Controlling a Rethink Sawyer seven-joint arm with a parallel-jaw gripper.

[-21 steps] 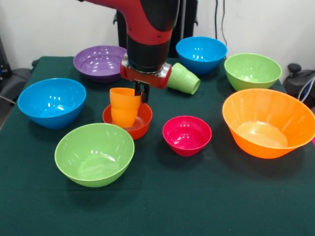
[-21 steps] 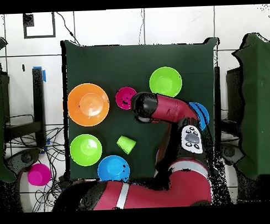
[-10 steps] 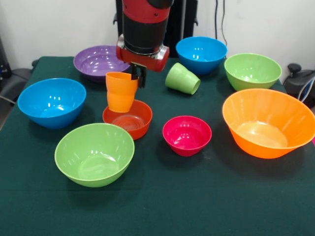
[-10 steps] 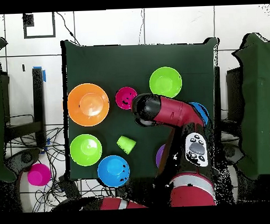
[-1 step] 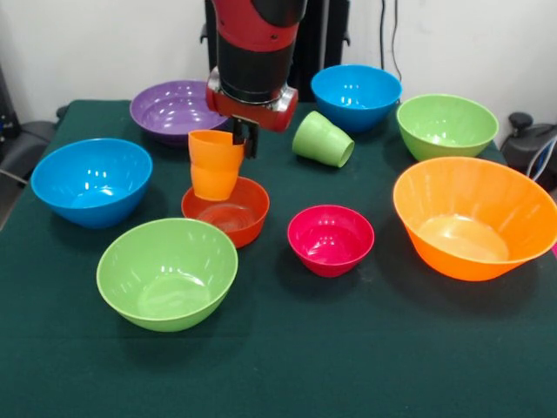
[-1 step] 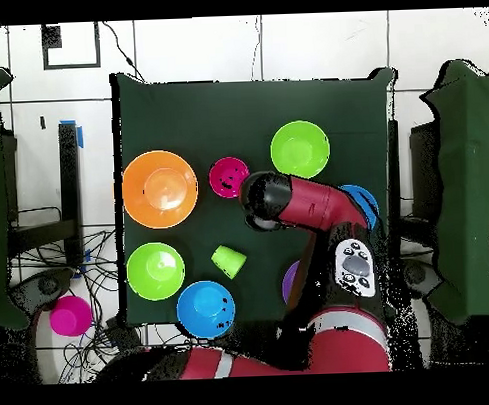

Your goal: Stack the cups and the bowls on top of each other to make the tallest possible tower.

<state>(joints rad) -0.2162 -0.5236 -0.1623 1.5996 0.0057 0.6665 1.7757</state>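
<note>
Over the small red-orange bowl (image 5: pixel 225 211) the gripper (image 5: pixel 244 139) is clamped on the rim of the orange cup (image 5: pixel 215 165), holding it upright with its base just above the bowl, not touching as far as I can see. Magenta bowl (image 5: pixel 331 239) sits to the right on the green table (image 5: pixel 348 348), light green cup (image 5: pixel 323 139) lies tipped on its side behind it. Near left there's a light green bowl (image 5: pixel 166 273), far right the largest orange bowl (image 5: pixel 477 218).
</note>
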